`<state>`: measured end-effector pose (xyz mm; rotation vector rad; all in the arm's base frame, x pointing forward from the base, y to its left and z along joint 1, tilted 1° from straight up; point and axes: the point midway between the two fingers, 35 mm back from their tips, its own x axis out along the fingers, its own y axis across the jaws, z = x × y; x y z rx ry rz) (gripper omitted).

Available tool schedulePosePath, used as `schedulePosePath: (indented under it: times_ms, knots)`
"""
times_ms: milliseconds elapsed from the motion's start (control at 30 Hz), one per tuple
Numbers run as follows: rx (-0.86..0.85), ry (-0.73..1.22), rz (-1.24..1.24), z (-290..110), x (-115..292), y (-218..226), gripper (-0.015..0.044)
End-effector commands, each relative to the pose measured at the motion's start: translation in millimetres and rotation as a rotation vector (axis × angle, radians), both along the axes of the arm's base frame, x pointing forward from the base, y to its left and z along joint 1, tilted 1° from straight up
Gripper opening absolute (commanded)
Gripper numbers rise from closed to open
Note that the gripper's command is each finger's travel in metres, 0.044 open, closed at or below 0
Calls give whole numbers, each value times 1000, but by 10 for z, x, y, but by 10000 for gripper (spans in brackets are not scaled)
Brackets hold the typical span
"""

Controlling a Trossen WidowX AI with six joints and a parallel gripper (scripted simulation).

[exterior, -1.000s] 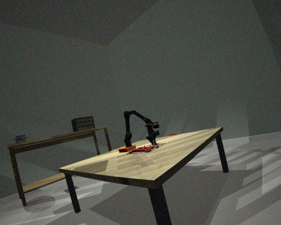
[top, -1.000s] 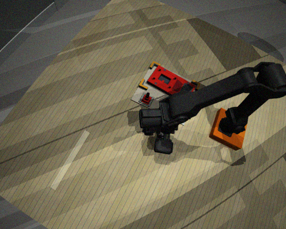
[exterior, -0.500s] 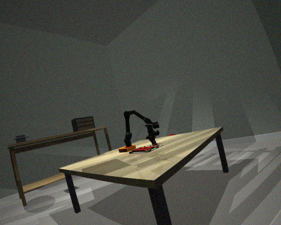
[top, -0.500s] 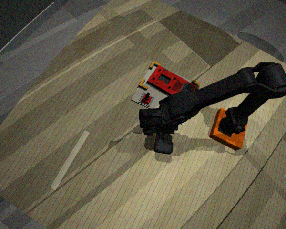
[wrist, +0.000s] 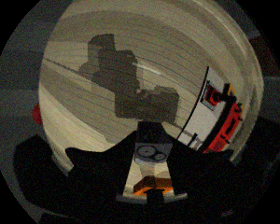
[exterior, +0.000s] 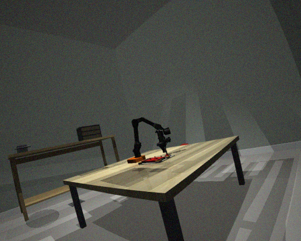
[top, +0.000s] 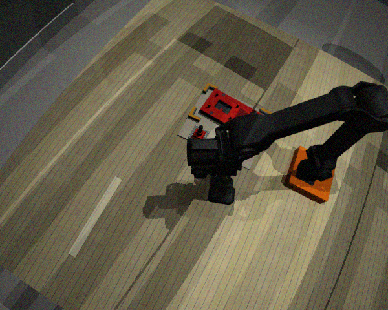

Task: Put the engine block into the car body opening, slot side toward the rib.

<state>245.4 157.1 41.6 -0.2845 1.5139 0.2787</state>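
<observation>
My gripper (top: 220,190) (exterior: 165,152) (wrist: 149,133) points down at the table in front of the grey base plate (top: 187,130). It is shut on the engine block (wrist: 154,152), a small grey block with two round marks on top that shows only in the wrist view. I cannot tell whether the block touches the table. The red car body (top: 210,104) (exterior: 152,159) (wrist: 231,126) lies flat on the plate behind the gripper, its dark rectangular opening (top: 224,106) facing up and empty. The arm hides the car body's right end.
A small red fixture with a black peg (top: 198,132) (wrist: 217,96) stands on the plate's near corner. Orange corner marks (top: 209,87) (top: 194,115) frame the car body. The arm's orange base (top: 308,187) (exterior: 136,158) stands to the right. A pale strip (top: 96,216) lies on the table to the left.
</observation>
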Motion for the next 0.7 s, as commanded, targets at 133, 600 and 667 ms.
schedulePosePath:
  times_ms: [133,600,667]
  knots:
    - [7,-4,-1,268,-1,22,0]
    - [2,1,-5,692,-65,1,0]
    - [2,1,-6,752,-78,-5,0]
